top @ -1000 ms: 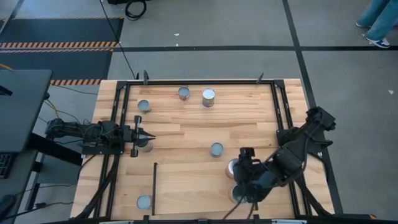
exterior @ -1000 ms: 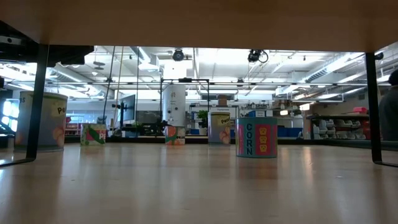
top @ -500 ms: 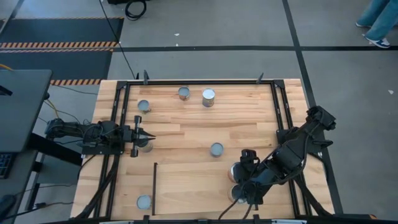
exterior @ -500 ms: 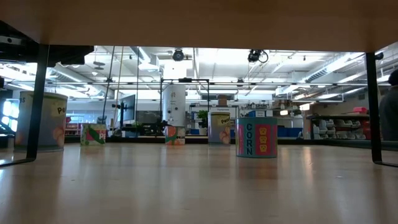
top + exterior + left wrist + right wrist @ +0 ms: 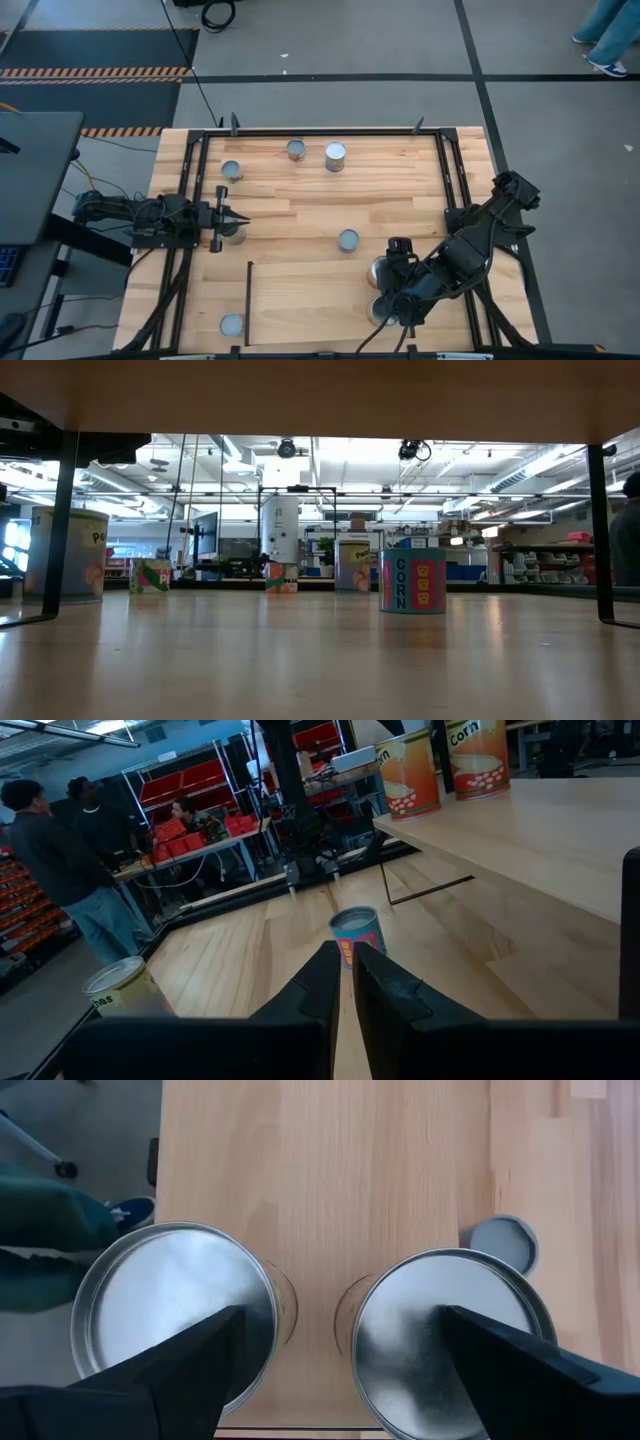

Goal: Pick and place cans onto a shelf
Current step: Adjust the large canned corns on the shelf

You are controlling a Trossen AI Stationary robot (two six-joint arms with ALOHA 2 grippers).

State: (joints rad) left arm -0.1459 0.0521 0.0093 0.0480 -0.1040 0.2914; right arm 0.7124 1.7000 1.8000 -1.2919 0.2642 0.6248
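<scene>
Two silver-topped cans stand side by side on the raised light-wood shelf at the near right: one can and another can. My right gripper hovers open above the pair, pointing steeply down, one finger over each lid, and touches neither. It shows in the high view too, as my right gripper. Several more cans stand on the table, among them a can at mid-table. My left gripper waits shut and level at the table's left, above a can.
Black upright rails bound the shelf. Other cans stand at the far side and at the near left. The low view shows a Corn can. People stand beyond the table.
</scene>
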